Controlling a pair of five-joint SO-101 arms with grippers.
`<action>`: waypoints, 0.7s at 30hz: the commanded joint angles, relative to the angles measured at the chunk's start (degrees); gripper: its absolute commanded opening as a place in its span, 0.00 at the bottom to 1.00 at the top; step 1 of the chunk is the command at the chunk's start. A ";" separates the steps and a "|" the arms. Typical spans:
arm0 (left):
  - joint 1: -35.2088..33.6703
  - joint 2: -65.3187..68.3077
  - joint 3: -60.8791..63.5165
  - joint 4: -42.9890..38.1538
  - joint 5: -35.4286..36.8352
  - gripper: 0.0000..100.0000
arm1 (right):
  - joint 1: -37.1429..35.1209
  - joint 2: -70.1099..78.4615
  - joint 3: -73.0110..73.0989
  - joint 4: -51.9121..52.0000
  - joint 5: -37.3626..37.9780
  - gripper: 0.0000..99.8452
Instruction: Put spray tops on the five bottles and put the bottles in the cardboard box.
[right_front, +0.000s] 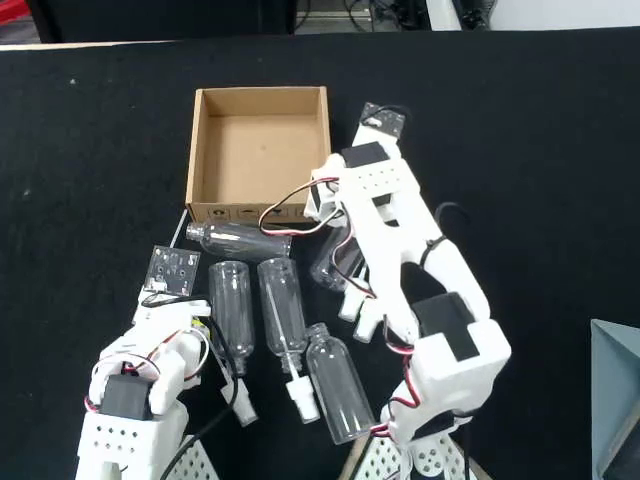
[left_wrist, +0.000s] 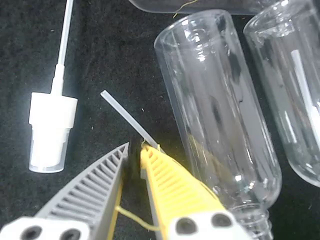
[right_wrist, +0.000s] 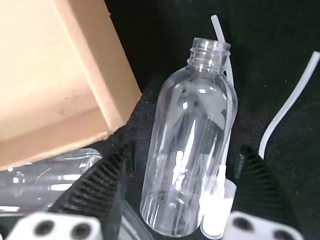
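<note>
Box: the open brown cardboard box (right_front: 197, 150) sits on the black cloth table (right_front: 90, 150); all five bottles are outside it.

Right pincer: the right gripper (right_wrist: 184, 152) has its black fingers spread to either side of a clear plastic open-necked bottle (right_wrist: 195, 115), just beside a corner of the box. I cannot make out a firm pinch.

Beside that bottle: a white spray top (right_wrist: 217, 212) sits between it and one finger.

Left pincer: the left gripper (left_wrist: 134, 147), one finger grey and one yellow, is almost pressed together, with nothing in the slit. A thin white tube (left_wrist: 122, 115) runs up to the yellow tip.

Loose piece: a second white spray top with a long stem (left_wrist: 50, 132) lies on the cloth near the left gripper.

Other bottles: a clear crosswise bottle (right_front: 240, 238) lies just in front of the box. Nearer the arms lie two clear side-by-side bottles, the first (right_front: 232, 305) and its neighbour (right_front: 283, 300). A clear stubby bottle (right_front: 340, 385) rests by the right arm's base.
</note>
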 joint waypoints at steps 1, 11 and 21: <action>-0.40 0.00 1.36 0.35 -0.09 0.03 | 1.32 -0.22 -3.91 -1.41 -0.70 0.28; -0.31 0.00 1.36 0.35 -0.09 0.03 | 4.13 0.31 -3.47 -3.16 -0.79 0.28; -0.31 -0.09 1.36 0.35 -0.09 0.03 | 4.31 0.31 -3.30 -3.08 -0.79 0.28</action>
